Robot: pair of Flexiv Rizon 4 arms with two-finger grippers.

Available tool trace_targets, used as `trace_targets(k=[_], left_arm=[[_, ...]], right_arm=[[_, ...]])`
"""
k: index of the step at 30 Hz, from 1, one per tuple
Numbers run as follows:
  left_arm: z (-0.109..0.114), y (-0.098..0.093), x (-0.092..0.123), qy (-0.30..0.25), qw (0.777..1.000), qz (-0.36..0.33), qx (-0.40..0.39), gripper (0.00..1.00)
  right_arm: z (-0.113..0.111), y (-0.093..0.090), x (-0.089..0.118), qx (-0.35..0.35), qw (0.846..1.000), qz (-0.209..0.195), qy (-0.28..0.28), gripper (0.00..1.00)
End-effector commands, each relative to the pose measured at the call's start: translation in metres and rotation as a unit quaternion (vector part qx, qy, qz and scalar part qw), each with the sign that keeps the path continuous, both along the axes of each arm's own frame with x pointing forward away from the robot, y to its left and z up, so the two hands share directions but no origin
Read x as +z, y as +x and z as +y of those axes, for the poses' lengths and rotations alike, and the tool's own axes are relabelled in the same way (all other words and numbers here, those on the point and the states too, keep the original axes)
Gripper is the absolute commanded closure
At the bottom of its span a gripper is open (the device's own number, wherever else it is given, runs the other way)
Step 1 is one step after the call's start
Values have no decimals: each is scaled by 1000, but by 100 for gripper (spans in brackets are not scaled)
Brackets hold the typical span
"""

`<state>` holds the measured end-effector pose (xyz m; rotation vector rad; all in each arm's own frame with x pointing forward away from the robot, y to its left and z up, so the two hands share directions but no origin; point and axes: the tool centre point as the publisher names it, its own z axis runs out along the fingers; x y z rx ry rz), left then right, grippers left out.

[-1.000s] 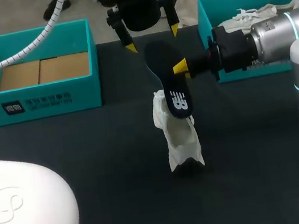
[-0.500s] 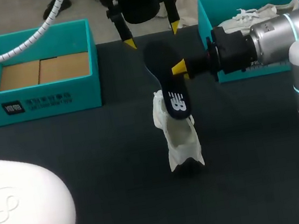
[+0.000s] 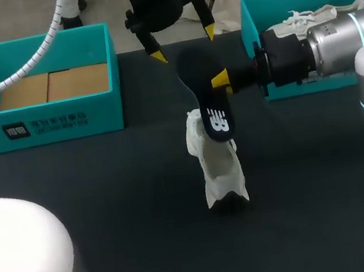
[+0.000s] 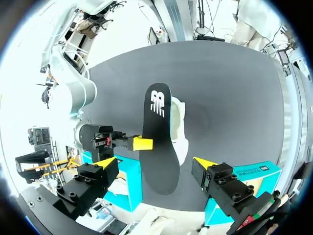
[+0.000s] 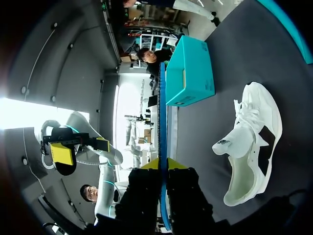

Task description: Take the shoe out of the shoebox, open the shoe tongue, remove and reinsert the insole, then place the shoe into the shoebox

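Observation:
A black insole (image 3: 208,100) with a white logo hangs tilted above the table, and my right gripper (image 3: 222,80) is shut on its edge. Under the insole's lower end a white shoe (image 3: 220,170) lies on the dark table. My left gripper (image 3: 183,43) hovers open just beyond the insole's upper end. In the left wrist view the insole (image 4: 159,142) lies ahead of that gripper (image 4: 154,162), touching neither finger. Past it lies the shoe (image 4: 179,122). In the right wrist view the insole (image 5: 162,117) runs edge-on out of the right gripper (image 5: 162,164), with the shoe (image 5: 250,147) beside it.
A teal shoebox (image 3: 254,33) at the back right holds another white shoe (image 3: 309,17). A second teal box (image 3: 47,123) with cardboard inside stands at the back left. My right arm (image 3: 335,47) reaches in across the front of the right box.
The left gripper has shifted and turned a little above the insole's upper end. The insole, right gripper and shoe have hardly moved.

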<state>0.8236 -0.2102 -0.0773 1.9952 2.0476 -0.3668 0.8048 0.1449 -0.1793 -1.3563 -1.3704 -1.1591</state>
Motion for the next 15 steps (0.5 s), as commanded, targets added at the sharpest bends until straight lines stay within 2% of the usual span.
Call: trace_targets(k=[1, 8, 15], left_arm=[[16, 5, -7, -91, 996, 13, -9, 0], [19, 5, -9, -154, 987, 13, -34, 0], [20, -2, -10, -178, 982, -7, -65, 0]], right_arm=[[-9, -6, 5, -7, 1000, 1, -4, 100], [-16, -7, 9, -12, 1000, 1, -6, 100], [-19, -6, 10, -13, 1000, 2, -10, 100]])
